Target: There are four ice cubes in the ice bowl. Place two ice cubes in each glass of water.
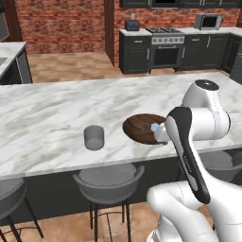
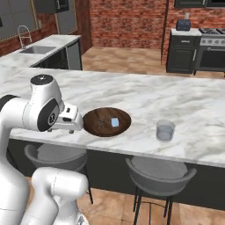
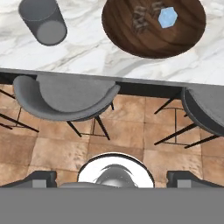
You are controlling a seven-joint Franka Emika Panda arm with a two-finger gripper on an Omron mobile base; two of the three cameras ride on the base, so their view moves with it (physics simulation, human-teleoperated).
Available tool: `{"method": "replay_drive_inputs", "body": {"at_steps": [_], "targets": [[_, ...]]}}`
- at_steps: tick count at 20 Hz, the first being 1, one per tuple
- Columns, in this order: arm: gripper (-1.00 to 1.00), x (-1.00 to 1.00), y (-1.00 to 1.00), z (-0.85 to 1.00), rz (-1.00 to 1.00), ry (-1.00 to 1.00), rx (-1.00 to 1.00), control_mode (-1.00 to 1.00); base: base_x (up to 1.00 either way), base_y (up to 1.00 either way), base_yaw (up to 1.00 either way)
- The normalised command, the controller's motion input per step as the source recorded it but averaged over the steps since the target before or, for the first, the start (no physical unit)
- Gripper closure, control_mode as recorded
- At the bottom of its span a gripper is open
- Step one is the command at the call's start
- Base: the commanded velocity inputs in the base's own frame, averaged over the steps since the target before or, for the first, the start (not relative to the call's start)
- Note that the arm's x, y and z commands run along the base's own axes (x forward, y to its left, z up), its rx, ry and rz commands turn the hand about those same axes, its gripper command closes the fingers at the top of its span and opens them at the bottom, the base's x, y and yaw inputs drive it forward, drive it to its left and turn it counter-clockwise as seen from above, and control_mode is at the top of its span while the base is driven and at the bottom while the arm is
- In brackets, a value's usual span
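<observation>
Currently gripper (image 3: 112,177) open wide over floor; ice bowl (image 3: 131,39) ahead on counter, apart.

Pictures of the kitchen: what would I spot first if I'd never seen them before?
Probably the big white robot arm rising in front of the marble counter. Next, the dark wooden bowl near the counter's front edge, with a pale blue ice cube in it. A grey-blue glass stands on the counter beside the bowl, apart from it.

Rendered home kitchen: marble island tabletop (image 1: 56,113) with grey bar stools (image 1: 108,182), stove (image 1: 165,47), microwave (image 1: 208,21), sink (image 2: 37,49), dark cabinets (image 1: 134,52), brick walls (image 1: 61,23).
</observation>
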Motion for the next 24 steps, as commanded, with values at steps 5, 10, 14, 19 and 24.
{"method": "replay_drive_inputs", "body": {"at_steps": [5,10,14,19,24], "targets": [[-1.00,0.00,0.00,0.00,0.00,0.00,0.00,1.00,0.05,-0.43,0.00],[-1.00,0.00,0.00,0.00,0.00,0.00,0.00,1.00,0.23,-0.28,0.00],[-1.00,0.00,0.00,0.00,0.00,0.00,0.00,1.00,0.53,-0.04,0.00],[-1.00,0.00,0.00,0.00,0.00,0.00,0.00,1.00,0.49,-0.13,0.00],[-1.00,0.00,0.00,0.00,0.00,0.00,0.00,1.00,0.35,-0.32,0.00]]}}
